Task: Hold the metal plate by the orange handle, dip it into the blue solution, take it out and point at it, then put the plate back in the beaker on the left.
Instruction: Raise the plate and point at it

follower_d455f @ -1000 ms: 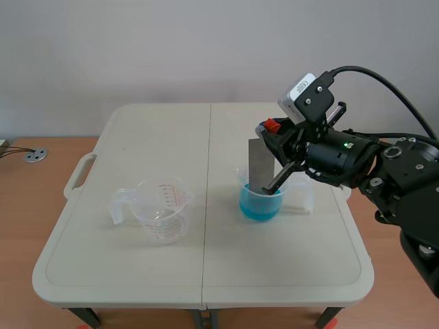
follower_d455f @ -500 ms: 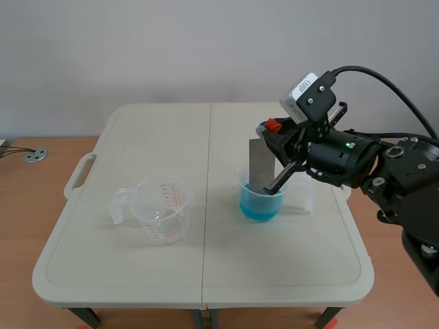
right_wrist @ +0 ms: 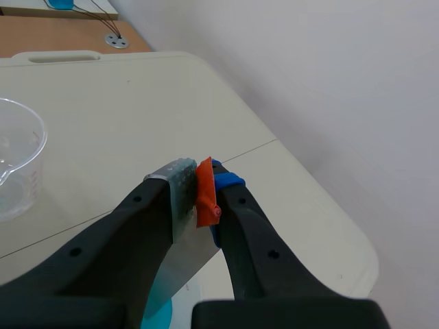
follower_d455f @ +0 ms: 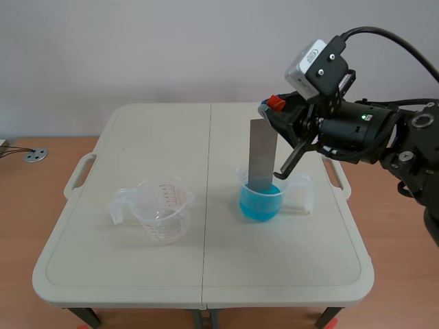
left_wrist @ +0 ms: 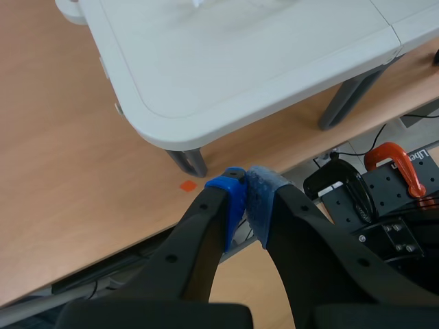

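Up high, the right tool (right_wrist: 204,178) clamps the orange handle (right_wrist: 206,203), metal plate (follower_d455f: 261,154) hanging upright into the blue-filled beaker (follower_d455f: 259,204).

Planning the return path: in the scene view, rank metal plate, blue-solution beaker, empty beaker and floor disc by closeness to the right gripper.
1. The metal plate, hanging from the right gripper.
2. The beaker of blue solution, just below it.
3. The empty measuring beaker, on the table's left half.
4. The metal disc, beyond the table's left edge.
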Controlling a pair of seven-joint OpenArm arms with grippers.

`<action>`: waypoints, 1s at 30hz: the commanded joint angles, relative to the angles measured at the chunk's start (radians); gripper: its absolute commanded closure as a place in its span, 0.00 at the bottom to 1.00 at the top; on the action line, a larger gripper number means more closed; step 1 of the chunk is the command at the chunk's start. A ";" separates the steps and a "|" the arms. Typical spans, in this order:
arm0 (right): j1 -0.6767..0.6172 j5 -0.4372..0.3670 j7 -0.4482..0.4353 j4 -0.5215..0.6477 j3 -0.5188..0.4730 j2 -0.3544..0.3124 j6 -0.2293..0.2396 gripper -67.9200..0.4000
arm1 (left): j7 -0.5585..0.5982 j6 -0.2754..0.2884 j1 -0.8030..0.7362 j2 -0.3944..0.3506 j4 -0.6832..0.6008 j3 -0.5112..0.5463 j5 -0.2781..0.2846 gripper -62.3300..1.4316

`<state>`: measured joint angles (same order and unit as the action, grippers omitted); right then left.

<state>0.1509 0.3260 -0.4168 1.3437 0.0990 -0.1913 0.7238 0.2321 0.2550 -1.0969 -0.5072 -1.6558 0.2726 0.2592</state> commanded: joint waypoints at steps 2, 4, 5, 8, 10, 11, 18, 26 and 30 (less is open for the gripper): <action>0.010 -0.016 -0.015 0.053 -0.035 -0.005 0.022 0.98 | 0.011 0.002 0.003 -0.004 -0.007 0.003 0.006 0.95; 0.010 -0.016 -0.014 0.082 -0.053 -0.005 0.022 0.98 | 0.011 0.002 0.003 -0.004 -0.007 0.003 0.006 0.95; 0.009 -0.018 -0.012 0.096 -0.060 -0.005 0.022 0.98 | 0.011 0.002 0.006 -0.004 -0.007 0.003 0.006 0.95; 0.009 -0.019 0.003 0.141 -0.077 -0.005 0.022 0.98 | -0.002 0.005 0.024 -0.004 -0.007 0.003 0.006 0.95; 0.009 -0.019 0.011 0.169 -0.081 -0.005 0.022 0.98 | -0.005 0.010 0.044 -0.005 -0.007 0.002 0.006 0.96; 0.009 -0.019 0.014 0.180 -0.081 -0.005 0.022 0.98 | -0.005 0.018 0.056 -0.008 -0.007 0.000 0.006 0.95; 0.009 -0.019 0.043 0.243 -0.081 -0.005 0.022 0.98 | -0.016 0.055 0.143 -0.054 -0.008 -0.005 0.010 0.95; 0.010 -0.020 0.053 0.279 -0.081 -0.005 0.022 0.98 | -0.024 0.097 0.294 -0.129 -0.008 -0.009 0.011 0.96; 0.010 -0.020 0.053 0.296 -0.081 -0.005 0.022 0.98 | -0.074 0.100 0.414 -0.156 -0.008 -0.051 0.010 0.96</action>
<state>0.1455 0.3229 -0.3538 1.6089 0.0208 -0.1913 0.7403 0.1505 0.3531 -0.7055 -0.6601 -1.6554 0.2401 0.2615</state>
